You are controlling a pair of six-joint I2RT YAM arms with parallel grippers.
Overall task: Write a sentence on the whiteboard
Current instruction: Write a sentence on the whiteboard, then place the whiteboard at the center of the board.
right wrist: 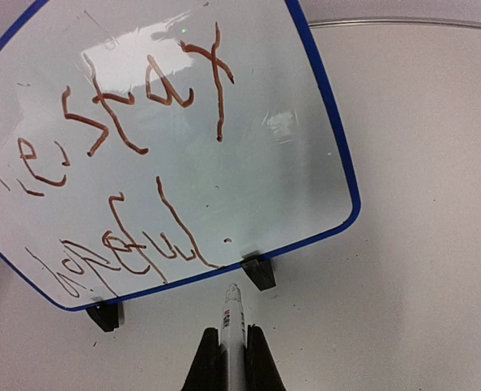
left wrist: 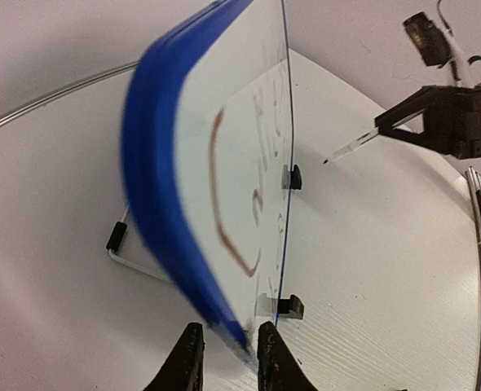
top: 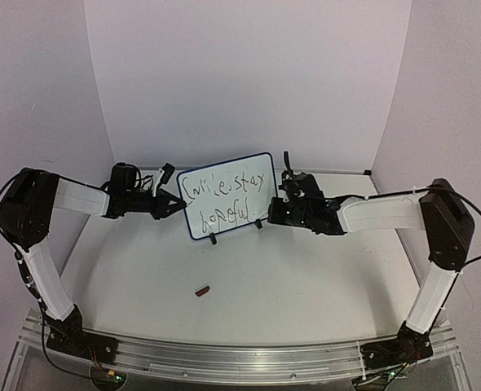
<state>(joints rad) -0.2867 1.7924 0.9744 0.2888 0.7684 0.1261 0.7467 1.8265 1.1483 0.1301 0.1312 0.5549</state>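
Observation:
The whiteboard (top: 224,195) stands upright on two black feet at the table's middle back. The sentence (top: 224,199) fills it in two scrawled lines, reddish-brown in the right wrist view (right wrist: 143,122). My left gripper (top: 179,204) is at the board's left edge. In the left wrist view (left wrist: 228,342) its fingers close on the blue frame's (left wrist: 155,187) lower corner. My right gripper (top: 277,212) is just right of the board and is shut on a white marker (right wrist: 234,326). The marker's uncapped tip points at the board's bottom edge near a foot (right wrist: 258,273), a little short of touching.
A small dark red marker cap (top: 201,289) lies on the table in front of the board. A wire stand (left wrist: 134,257) props the board from behind. White walls curve round the back. A metal rail (top: 240,358) runs along the near edge.

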